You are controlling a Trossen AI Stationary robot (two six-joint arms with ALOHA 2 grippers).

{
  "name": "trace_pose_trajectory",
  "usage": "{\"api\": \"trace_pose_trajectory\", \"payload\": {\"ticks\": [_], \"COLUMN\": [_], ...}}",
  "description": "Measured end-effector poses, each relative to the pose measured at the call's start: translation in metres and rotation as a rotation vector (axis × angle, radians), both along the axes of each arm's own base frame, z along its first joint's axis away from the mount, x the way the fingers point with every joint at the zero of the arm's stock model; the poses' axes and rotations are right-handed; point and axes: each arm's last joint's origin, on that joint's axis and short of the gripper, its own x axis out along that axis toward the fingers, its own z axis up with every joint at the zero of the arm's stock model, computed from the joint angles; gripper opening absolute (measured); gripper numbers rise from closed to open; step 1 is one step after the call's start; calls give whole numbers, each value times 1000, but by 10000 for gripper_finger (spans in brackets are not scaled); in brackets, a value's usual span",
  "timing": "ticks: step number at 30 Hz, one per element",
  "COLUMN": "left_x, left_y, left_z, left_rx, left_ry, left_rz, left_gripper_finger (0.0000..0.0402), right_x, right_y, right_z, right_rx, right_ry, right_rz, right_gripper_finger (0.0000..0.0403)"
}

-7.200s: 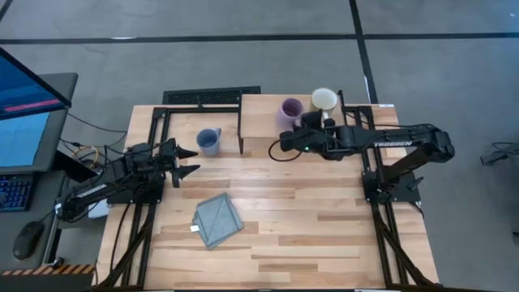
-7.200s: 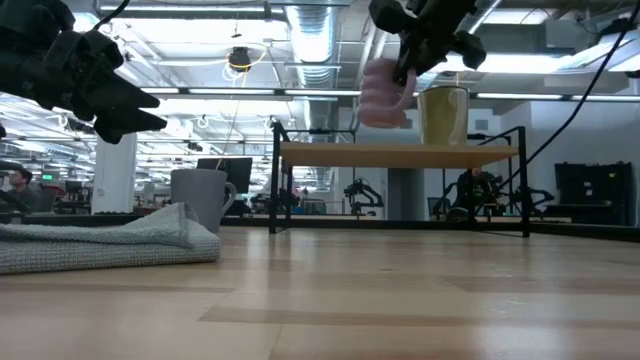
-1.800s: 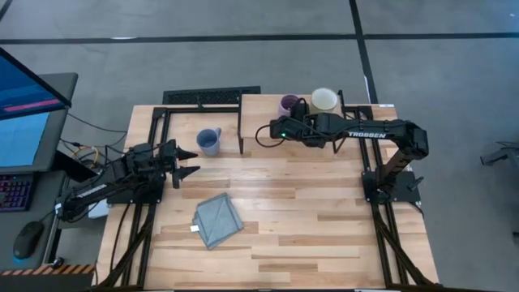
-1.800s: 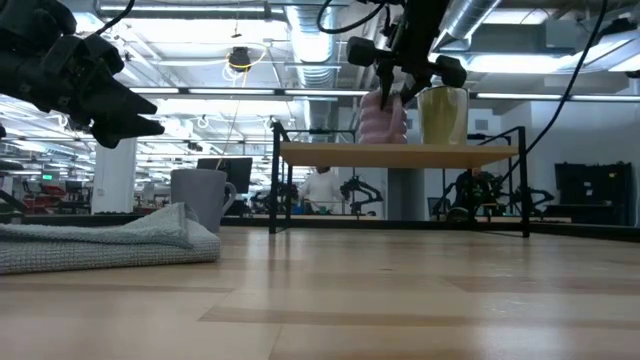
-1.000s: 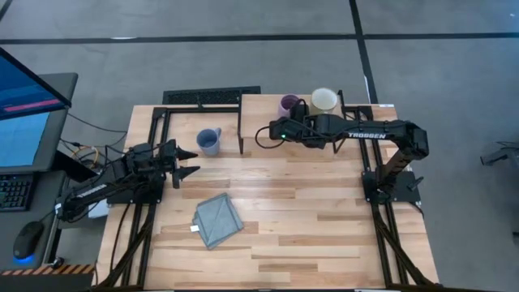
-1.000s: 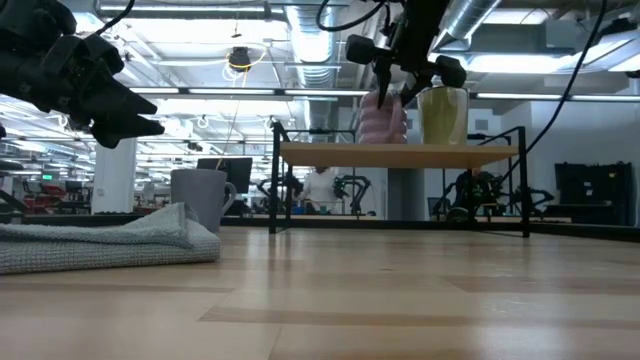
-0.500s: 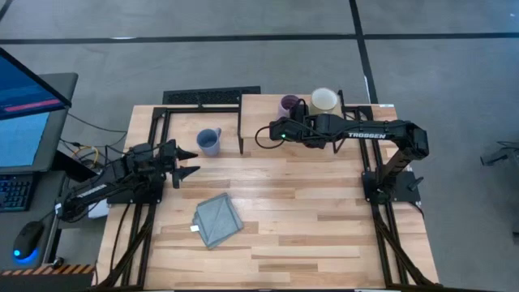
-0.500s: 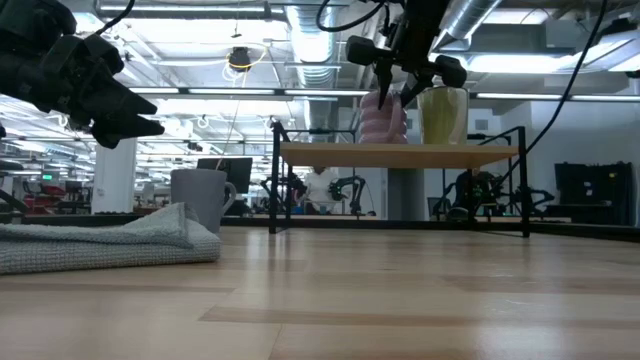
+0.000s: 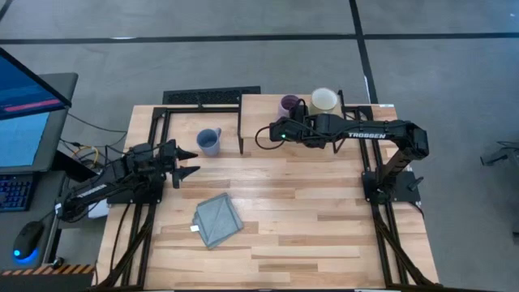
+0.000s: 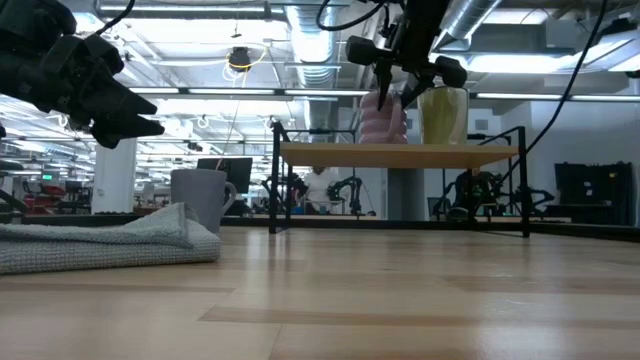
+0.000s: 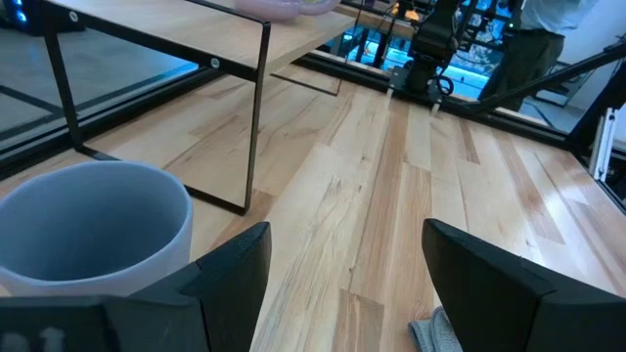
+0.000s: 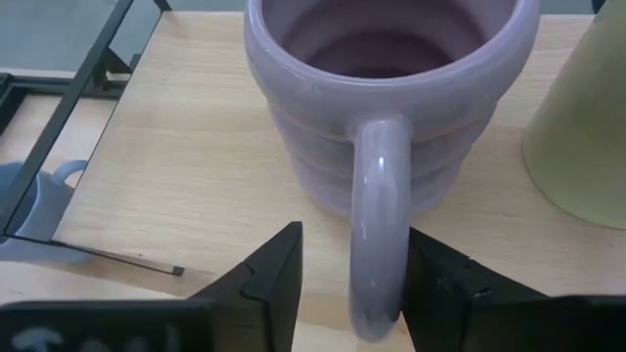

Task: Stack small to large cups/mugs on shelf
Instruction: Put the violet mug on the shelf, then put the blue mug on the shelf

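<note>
The right hand [image 12: 352,284] sits at the lavender mug [image 12: 391,108], its fingers [image 12: 269,269] parted a little on either side of the mug's handle [image 12: 377,225], with a gap showing on the left side only, so the grip looks slack rather than clamped. The mug stands upright on the shelf [image 9: 263,122], just beside the cream mug [image 9: 324,100]. The left hand [image 9: 185,161] hovers with fingers wide apart over the bench [image 9: 308,211], near the blue mug [image 9: 209,141], which stands on the bench beside the shelf.

The lavender mug looks like glazed ceramic: stiff, smooth enough to slip, fairly weighty for its size and likely to chip if knocked against its neighbour. The handle loop seems the surest hold, a pinch across it steadying the mug. Its wall is ribbed in soft horizontal rings, pale purple inside and out. The cream mug is plainer and looks slightly larger. A grey-blue folded cloth [image 9: 217,220] lies well apart on the bench
</note>
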Motion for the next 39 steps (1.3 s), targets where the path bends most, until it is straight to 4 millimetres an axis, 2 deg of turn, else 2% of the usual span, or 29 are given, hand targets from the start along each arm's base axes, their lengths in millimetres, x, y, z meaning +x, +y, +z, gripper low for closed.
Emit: {"api": "trace_pose_trajectory", "payload": {"ticks": [8, 21, 33, 39], "left_x": [0, 0, 0, 0], "left_y": [0, 0, 0, 0], "left_z": [0, 0, 0, -1], "left_rx": [0, -1, -9, -13], "left_ry": [0, 1, 2, 12], "left_rz": [0, 0, 1, 1], "left_gripper_finger": [257, 257, 257, 257], "right_x": [-4, -3, -16, -14], "right_y": [0, 5, 20, 43], "right_z": [-2, -3, -10, -11], "right_rx": [9, 96, 221, 309], "right_ry": [51, 37, 145, 182], "right_rz": [-3, 44, 7, 163], "right_gripper_finger": [188, 204, 206, 208]}}
